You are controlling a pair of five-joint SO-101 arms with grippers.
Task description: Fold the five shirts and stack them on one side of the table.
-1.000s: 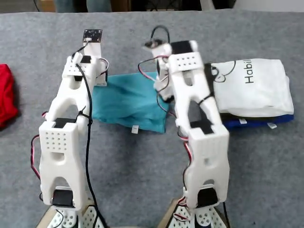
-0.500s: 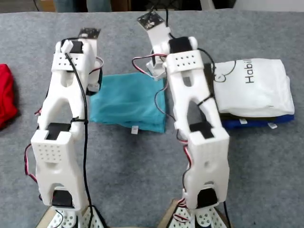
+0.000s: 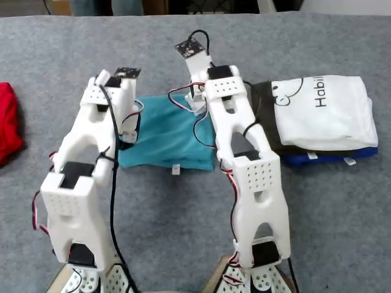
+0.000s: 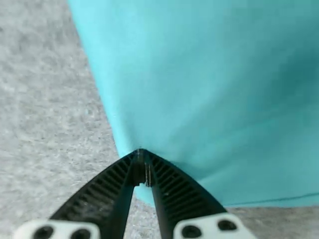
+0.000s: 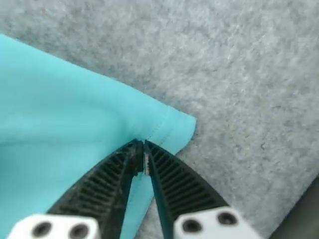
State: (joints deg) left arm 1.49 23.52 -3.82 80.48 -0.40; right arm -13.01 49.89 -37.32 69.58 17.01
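While left tool (image 4: pixel 141 168) and right tool (image 5: pixel 141 157) touch teal shirt (image 3: pixel 170 131) edges (right at corner), grey table (image 3: pixel 183 52) around

white shirt (image 3: pixel 324 113): dark lettering (image 3: pixel 319 93) on the top face, turned sideways, running off at the far fold; a printed name, not repeated here.
line drawing (image 3: pixel 287 93): dark outline beside the lettering on the same shirt, wordless.
teal shirt (image 3: pixel 165 131): small white hem tag (image 3: pixel 176 169) at the near edge, print too small to read.
blue shirt (image 3: pixel 330 160): two small white edge tags (image 3: pixel 313 156) along the near side, unreadable.
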